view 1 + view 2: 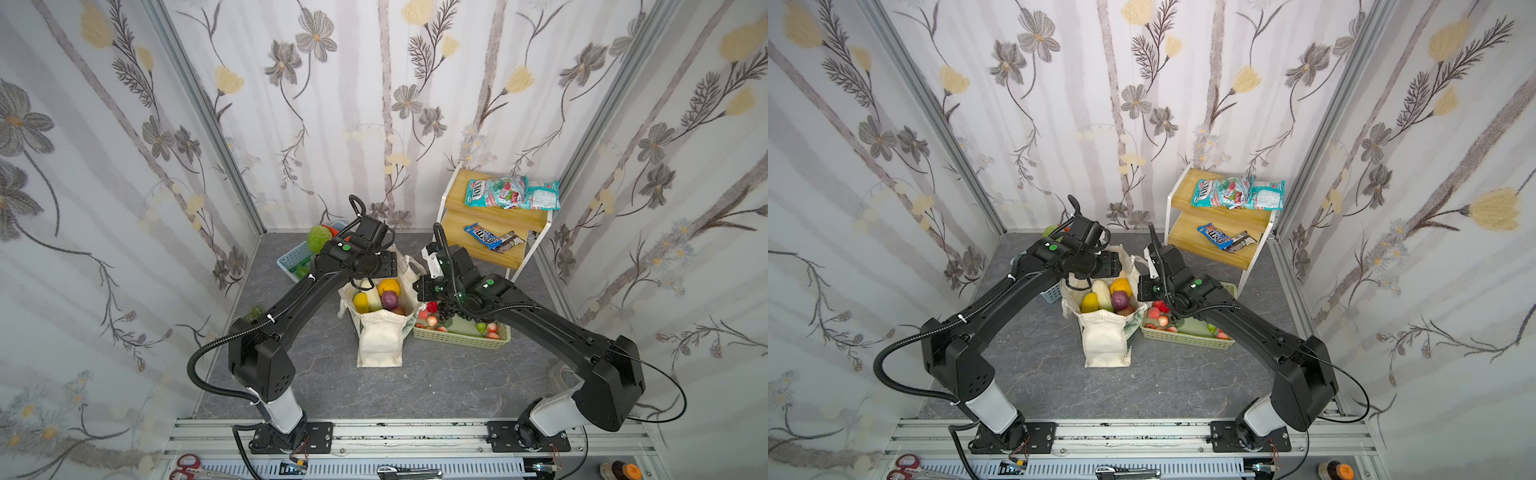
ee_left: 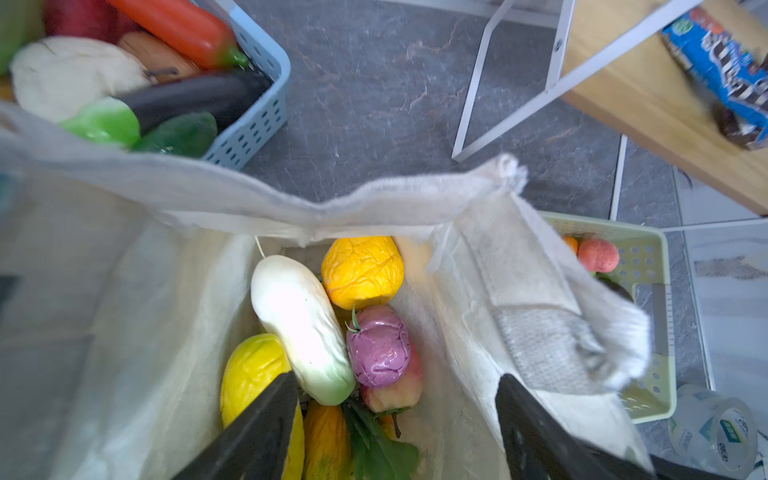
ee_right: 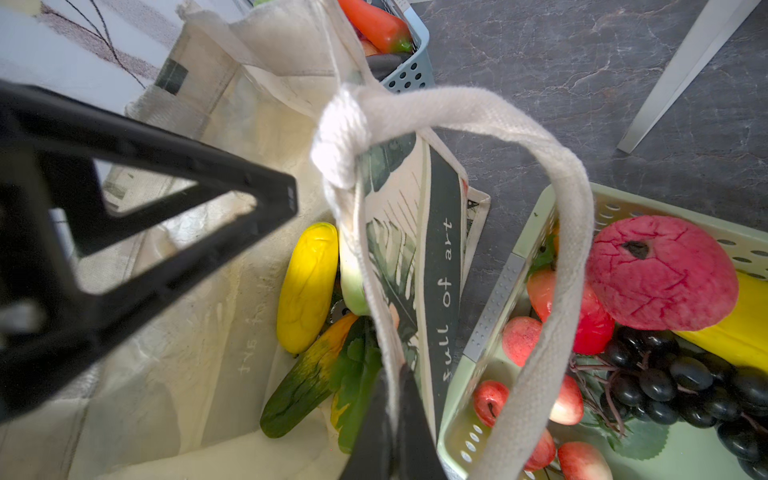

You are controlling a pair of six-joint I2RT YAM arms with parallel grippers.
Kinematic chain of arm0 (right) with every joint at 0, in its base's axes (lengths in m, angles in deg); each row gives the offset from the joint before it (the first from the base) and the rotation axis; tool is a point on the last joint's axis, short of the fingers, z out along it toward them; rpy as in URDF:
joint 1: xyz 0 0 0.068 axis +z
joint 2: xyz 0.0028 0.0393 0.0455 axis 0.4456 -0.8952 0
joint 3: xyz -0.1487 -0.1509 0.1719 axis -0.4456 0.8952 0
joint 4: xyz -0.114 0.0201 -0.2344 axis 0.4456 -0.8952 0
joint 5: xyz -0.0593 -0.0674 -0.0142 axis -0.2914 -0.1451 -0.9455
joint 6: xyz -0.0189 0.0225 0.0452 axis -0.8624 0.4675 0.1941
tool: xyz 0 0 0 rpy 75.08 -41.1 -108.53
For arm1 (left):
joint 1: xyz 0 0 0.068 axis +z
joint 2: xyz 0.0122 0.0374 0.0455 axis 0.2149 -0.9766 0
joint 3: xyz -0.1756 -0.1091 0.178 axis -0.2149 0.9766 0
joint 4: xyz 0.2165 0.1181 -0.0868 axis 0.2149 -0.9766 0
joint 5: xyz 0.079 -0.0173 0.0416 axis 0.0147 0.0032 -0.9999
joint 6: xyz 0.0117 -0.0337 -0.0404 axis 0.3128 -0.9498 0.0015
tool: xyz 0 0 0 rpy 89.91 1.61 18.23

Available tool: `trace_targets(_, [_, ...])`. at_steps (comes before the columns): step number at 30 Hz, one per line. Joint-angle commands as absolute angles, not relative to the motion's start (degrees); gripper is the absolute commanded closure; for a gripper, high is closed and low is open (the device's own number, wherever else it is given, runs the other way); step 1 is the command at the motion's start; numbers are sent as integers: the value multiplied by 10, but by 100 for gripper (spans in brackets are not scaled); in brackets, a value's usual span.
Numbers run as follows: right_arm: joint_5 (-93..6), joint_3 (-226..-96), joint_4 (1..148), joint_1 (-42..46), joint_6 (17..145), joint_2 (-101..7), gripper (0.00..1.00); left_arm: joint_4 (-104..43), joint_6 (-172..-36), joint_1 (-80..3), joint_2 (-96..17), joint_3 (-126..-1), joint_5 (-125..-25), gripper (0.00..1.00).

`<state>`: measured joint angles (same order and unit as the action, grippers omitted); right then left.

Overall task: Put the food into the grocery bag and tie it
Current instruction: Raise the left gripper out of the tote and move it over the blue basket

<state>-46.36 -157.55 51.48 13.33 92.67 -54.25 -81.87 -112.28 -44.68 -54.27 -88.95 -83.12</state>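
On the grey marbled surface (image 1: 457, 382), between two baskets, we see the large cream canvas grocery bag (image 1: 380, 345) with dark green leaf-print sides standing upright, its mouth open. Inside it lie the round orange plastic fruit (image 2: 361, 270), the pale white-green oblong vegetable (image 2: 299, 328), the yellow oblong fruit (image 2: 249, 370), a round purple fruit (image 2: 378, 345) and, lower down, a green-and-yellow oblong item (image 3: 307, 382). Our left gripper (image 2: 395, 380) hangs over the bag's mouth with its jaws spread wide and nothing between them. Our right gripper (image 3: 395, 374) is clenched on a strand of the bag's cream woven handle (image 3: 569, 249), which carries a knot (image 3: 340, 137) above the leaf-print side. The blue plastic basket (image 2: 257, 124) of vegetables sits just behind the bag on the left arm's side. The pale green plastic basket (image 1: 461, 341) of fruit sits just beside the bag on the right arm's side.
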Motion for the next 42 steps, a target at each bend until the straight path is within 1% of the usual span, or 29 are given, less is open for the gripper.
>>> trace_targets(1, [-462, -1572, 535, 134, 924, -543, 98, -836, -1107, -435, -532, -909, -885, 22])
trace_targets(7, [-461, -1568, 538, 134, 923, -543, 98, -824, -1108, -392, -511, -917, -915, 21])
trace_targets(15, [-463, -1566, 540, 133, 923, -544, 98, -807, -1111, -327, -501, -914, -917, 21])
trace_targets(23, [-458, -1572, 539, 132, 923, -553, 98, -779, -1125, -242, -506, -885, -917, 21])
trace_targets(31, [-456, -1582, 538, 132, 922, -564, 98, -745, -1151, -173, -563, -859, -887, 21])
trace_targets(42, [-457, -1590, 528, 130, 923, -574, 98, -672, -1163, -145, -665, -874, -846, 20])
